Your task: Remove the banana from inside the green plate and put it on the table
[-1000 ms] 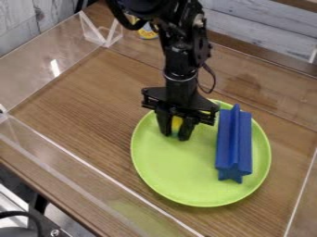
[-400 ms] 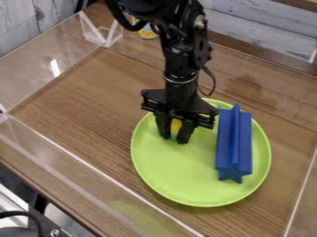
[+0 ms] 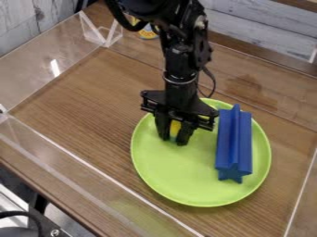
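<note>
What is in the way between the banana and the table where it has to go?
Nothing visible. The gripper is shut on the banana over the green plate. The blue block lies on the plate's right side, and bare table is open to the left.

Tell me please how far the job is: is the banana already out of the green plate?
Not yet. Done: the gripper has reached down into the green plate and is shut on the banana, seen as a bit of yellow between its fingers. In hand: the grasp, low over the plate beside the blue block. Left: lifting the banana out and setting it on the table.
</note>
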`<state>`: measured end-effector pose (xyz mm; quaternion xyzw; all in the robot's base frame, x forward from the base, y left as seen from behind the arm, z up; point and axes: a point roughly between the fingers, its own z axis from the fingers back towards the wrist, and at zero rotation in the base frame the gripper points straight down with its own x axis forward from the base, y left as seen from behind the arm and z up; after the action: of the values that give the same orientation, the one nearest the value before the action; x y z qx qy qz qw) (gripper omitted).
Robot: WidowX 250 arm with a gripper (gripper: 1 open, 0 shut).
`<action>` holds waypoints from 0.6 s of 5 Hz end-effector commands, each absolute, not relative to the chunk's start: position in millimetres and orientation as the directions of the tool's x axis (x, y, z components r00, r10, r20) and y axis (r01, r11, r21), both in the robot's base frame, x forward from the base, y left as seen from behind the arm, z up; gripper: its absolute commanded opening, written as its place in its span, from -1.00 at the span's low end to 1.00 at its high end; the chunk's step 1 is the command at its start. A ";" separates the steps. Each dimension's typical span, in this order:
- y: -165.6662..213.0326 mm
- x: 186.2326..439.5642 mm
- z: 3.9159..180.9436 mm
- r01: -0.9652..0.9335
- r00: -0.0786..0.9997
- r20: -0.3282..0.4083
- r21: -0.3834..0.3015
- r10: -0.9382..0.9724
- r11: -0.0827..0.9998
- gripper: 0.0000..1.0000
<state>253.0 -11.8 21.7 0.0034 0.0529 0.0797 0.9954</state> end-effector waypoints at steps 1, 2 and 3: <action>-14.6 254.6 32.9 -0.124 0.989 -0.075 0.011 0.125 0.992 -1.00; -14.5 253.1 36.7 -0.114 0.990 -0.086 0.014 0.115 0.993 -1.00; -14.4 251.8 40.2 -0.104 0.990 -0.097 0.015 0.105 0.994 -1.00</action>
<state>243.5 -12.0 24.7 0.0061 0.0803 0.0615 0.9949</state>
